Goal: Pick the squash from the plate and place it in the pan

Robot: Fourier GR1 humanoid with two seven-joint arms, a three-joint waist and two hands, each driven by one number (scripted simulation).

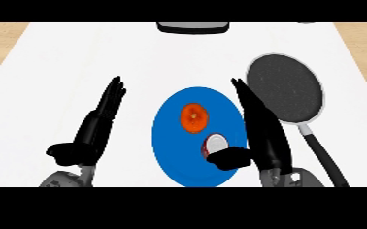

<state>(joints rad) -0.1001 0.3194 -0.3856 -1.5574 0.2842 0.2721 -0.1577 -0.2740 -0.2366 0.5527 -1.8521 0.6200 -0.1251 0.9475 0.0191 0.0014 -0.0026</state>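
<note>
A blue plate (172,140) lies on the white counter between my two hands. On it sit an orange, round squash (194,116) and a small red-and-white item (213,144) nearer to me. A dark pan (284,87) with a grey rim lies to the right of the plate, its black handle (320,155) running toward the lower right. My right hand (259,131) stands open along the plate's right edge, fingers straight and pointing away, thumb over the plate next to the red-and-white item. My left hand (97,123) is open, left of the plate, apart from it.
A grey and black object (193,27) sits at the counter's far edge, centre. Wooden surface (14,36) shows beyond the counter at the far left and far right.
</note>
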